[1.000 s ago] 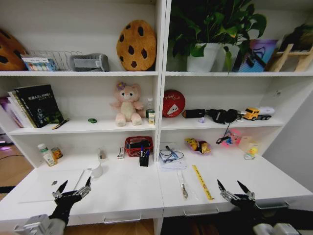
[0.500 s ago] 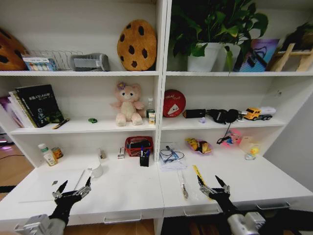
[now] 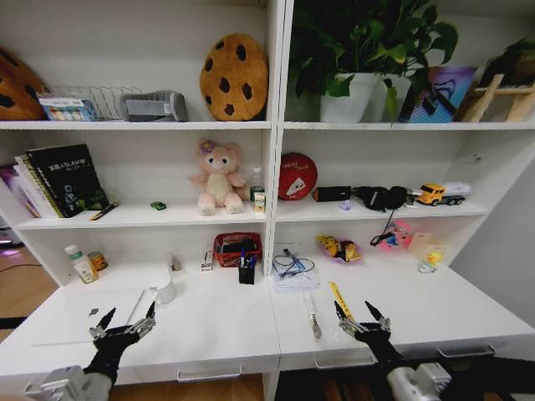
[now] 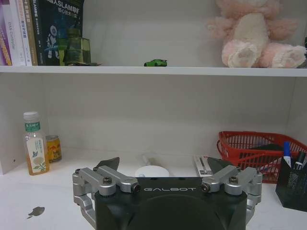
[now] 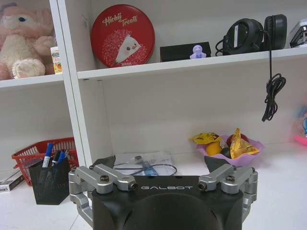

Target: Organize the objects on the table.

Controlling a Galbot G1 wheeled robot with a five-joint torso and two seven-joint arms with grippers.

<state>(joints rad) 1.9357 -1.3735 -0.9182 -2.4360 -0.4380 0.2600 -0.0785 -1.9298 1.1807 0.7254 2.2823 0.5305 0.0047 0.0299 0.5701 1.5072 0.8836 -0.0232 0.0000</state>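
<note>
Right gripper (image 3: pixel 362 315): fingers spread wide, holding nothing, well above the front of the white desk (image 3: pixel 209 326), right of the black pen holder (image 3: pixel 247 273) and held well above the near end of the yellow ruler (image 3: pixel 344 310).
Left gripper (image 3: pixel 127 320): fingers spread wide, empty, over the desk's front left, left of the pen holder, near the white cup (image 3: pixel 165 290).
Silver tool (image 3: pixel 313 315): lies flat on the desk just left of the ruler.
Blue pen (image 4: pixel 286 152): upright in the pen holder, beside the red basket (image 3: pixel 237 248).
Green toy car (image 3: pixel 158 205): on the shelf above the pen holder, left of the pink plush bear (image 3: pixel 216 177).
Cable (image 3: pixel 292 266): coiled on papers just right of the pen holder.
</note>
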